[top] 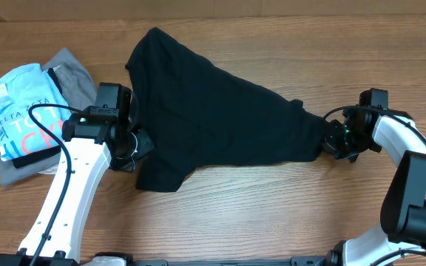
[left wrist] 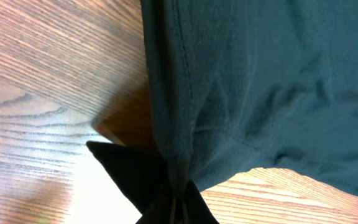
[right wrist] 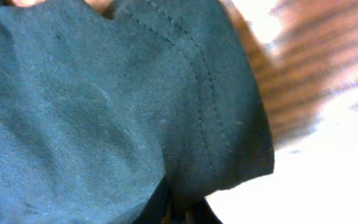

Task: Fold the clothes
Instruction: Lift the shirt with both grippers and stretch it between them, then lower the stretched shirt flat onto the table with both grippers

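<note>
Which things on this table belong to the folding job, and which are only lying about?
For the job:
- the plain black soft-fabric T-shirt
- the left claw, shut on one edge of it
- the right claw, shut on the opposite end

Lying about:
- the light blue shirt with white and pink lettering
- the plain grey garment, partly under the blue one
</note>
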### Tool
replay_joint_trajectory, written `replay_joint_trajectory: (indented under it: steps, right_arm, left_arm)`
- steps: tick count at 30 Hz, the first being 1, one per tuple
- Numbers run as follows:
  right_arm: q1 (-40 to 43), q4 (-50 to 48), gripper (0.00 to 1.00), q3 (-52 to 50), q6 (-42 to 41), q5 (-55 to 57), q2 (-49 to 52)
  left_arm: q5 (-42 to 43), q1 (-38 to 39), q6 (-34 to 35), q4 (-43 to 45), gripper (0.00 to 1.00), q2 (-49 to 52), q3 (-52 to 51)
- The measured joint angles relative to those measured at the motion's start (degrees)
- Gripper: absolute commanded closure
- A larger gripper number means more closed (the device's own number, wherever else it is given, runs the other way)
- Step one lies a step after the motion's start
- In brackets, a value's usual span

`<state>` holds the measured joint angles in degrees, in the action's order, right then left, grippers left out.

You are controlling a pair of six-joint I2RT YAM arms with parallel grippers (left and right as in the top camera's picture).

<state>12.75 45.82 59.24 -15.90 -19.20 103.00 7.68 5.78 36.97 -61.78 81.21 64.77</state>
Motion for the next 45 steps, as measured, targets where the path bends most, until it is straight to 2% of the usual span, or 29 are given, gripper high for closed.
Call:
replay_joint_trajectory:
  steps: [5, 8, 13, 17, 37, 45]
  right_arm:
    - [1.97, 9.60, 0.96, 6.86, -0.39, 1.18, -0.20]
    - [3.56, 15.04, 0.96, 16.35, -0.31, 3.08, -1.01]
    - [4.37, 24.59, 0.96, 38.42, 1.64, 7.69, -3.45]
    - [4.35, 30.23, 0.96, 45.66, 2.71, 10.32, -6.49]
    - [4.35, 42.99, 0.94, 45.70, 3.89, 15.32, -5.75]
    - [4.37, 44.92, 0.89, 34.18, 3.93, 18.80, -5.75]
  left_arm:
    - [0.02, -0.33, -2.14, 0.02, 0.96, 0.00, 1.81]
    - [0.44, -0.57, -4.79, 0.39, 0.96, 0.07, 7.23]
    - [1.53, -0.68, -7.82, 2.97, 0.96, 0.04, 20.28]
    - [1.97, -0.68, -8.72, 2.99, 0.96, 0.00, 26.88]
    - [2.36, -0.68, -8.76, -8.66, 0.96, 1.20, 28.35]
    - [2.32, -0.68, -8.94, -14.05, 0.96, 1.20, 25.42]
